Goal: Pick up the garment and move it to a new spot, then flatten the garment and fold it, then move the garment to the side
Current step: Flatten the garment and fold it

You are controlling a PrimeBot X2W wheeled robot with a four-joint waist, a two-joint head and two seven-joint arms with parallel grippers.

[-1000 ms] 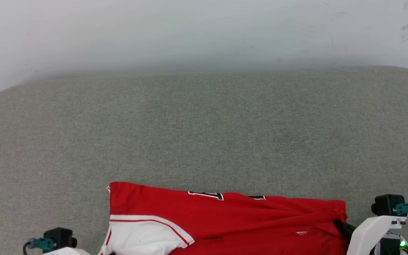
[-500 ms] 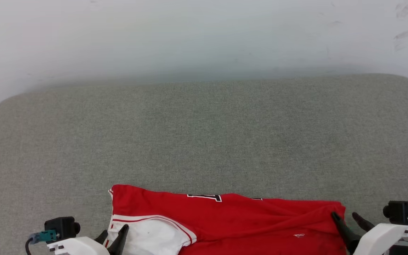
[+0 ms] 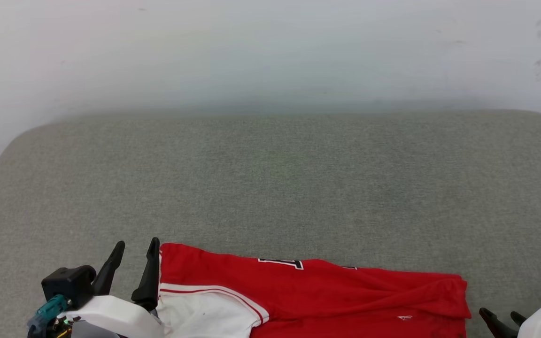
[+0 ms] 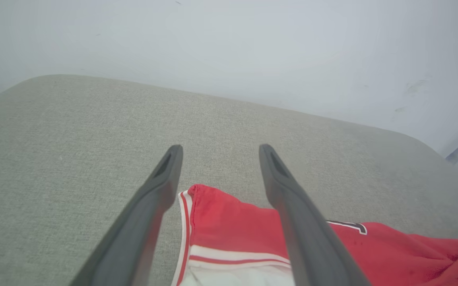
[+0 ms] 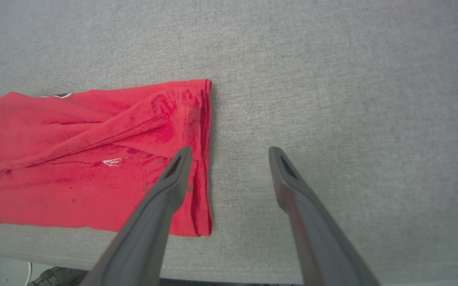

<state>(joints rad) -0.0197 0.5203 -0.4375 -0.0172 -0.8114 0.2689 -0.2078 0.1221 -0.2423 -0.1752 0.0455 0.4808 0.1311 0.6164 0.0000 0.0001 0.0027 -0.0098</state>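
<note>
Your left end effector [image 3: 136, 244] and right end effector [image 3: 498, 313] now stand wide open and empty; a second ago both were clamped on the garment [image 3: 327, 291]. It lies folded at lower centre of the grey surface [image 3: 270, 188]. The move aside appears outstanding.

Right hand [image 5: 229, 150], fingers [image 5: 161, 206] apart, above edge of red garment [image 5: 86, 159] on grey fabric [image 5: 352, 79].
</note>
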